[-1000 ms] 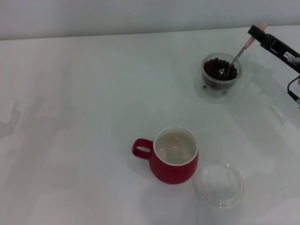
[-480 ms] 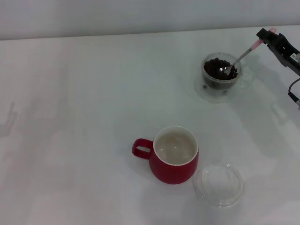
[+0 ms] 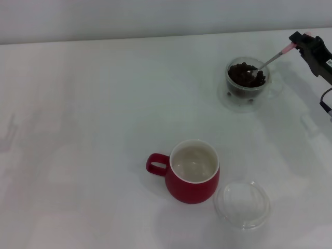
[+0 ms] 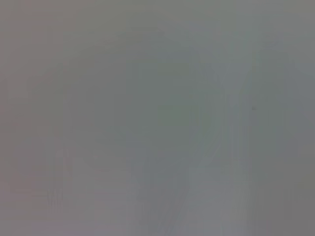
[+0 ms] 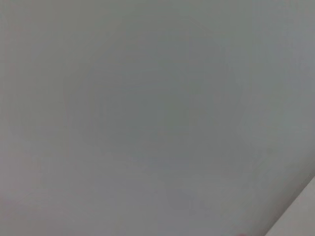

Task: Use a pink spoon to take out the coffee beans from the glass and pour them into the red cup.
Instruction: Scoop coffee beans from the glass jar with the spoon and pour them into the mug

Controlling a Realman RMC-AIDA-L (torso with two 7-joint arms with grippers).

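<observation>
on the white table (image 3: 104, 104), right gripper (image 3: 300, 41) jaws clench the pink spoon (image 3: 275, 56) (bowl among coffee beans (image 3: 245, 75)).

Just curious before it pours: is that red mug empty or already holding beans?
Empty: the rounded red ceramic mug shows only its bare cream inside, no beans.

The glass (image 3: 247, 83) stands far right on the table, heaped with dark beans (image 3: 246, 75). The spoon (image 3: 271, 60) slants into it, metal bowl among the beans, pink handle up and rightward. The red cup (image 3: 191, 178) stands upright near centre, cream inside, handle leftward.
</observation>
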